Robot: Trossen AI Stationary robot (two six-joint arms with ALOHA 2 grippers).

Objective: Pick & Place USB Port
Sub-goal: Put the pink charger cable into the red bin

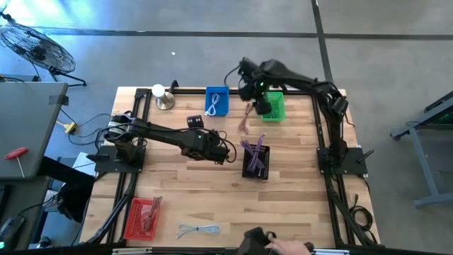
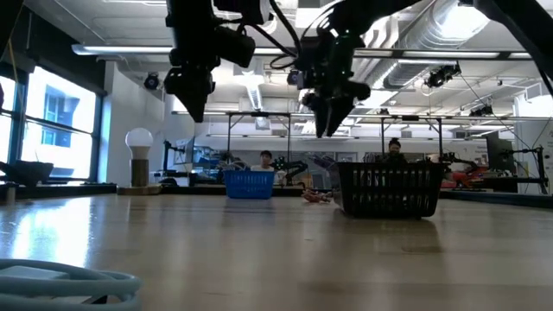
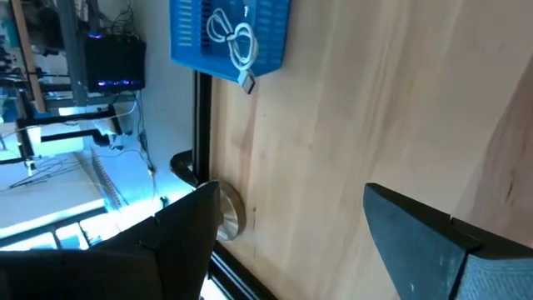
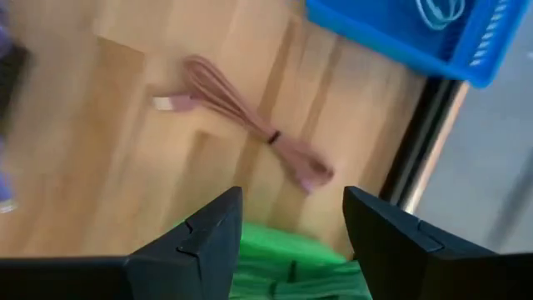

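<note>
High view: wooden table [image 1: 283,198] with both arms over it. Left arm reaches to mid-table, left gripper [image 1: 228,152] just beside the black basket [image 1: 255,161] holding purple cables; its wrist view shows fingers [image 3: 425,242] spread apart, nothing between them. Right arm folds over the far edge, right gripper [image 1: 260,103] above the green basket [image 1: 275,107]; fingers [image 4: 208,242] apart, empty, green basket rim directly below in its wrist view.

Blue basket [image 1: 216,100] at the far edge holds a coiled white cable [image 3: 235,37]. Red basket [image 1: 141,217] near the front-left corner, contents unclear. Pink USB cable [image 4: 241,117] lies loose on the wood between blue and green baskets, touching neither gripper. White cable bundle [image 1: 199,229] loose near the front edge. Small lamp [image 1: 161,95] at the far left.
</note>
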